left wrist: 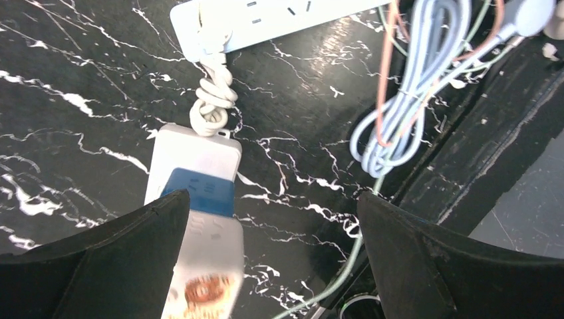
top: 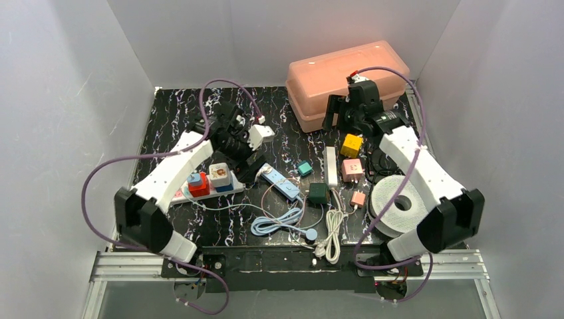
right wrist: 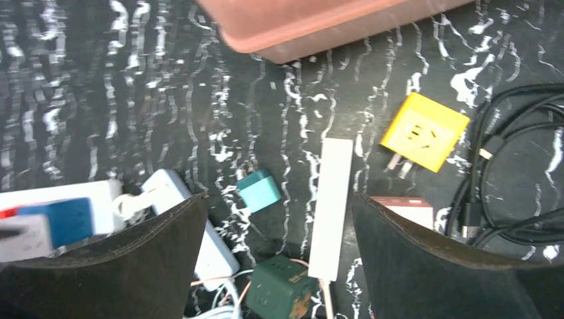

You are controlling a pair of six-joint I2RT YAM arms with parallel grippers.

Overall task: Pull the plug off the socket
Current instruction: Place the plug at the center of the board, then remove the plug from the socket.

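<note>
Blue plug (left wrist: 199, 193) sits in the strip (left wrist: 193, 149). Wrist views show us left gripper (left wrist: 274, 199) and right gripper (right wrist: 279, 197) spread apart, empty.

We see two arms of one build: the left arm (top: 174, 169) and the right arm (top: 420, 163) wear smooth white shells on the long links, with blocky black housings at the joints. A thin purple cable (top: 84, 196) loops loosely along each (same colour on both sides). Up close, the left fingers (left wrist: 100, 266) and right fingers (right wrist: 120, 266) are broad, matte black wedges.
</note>
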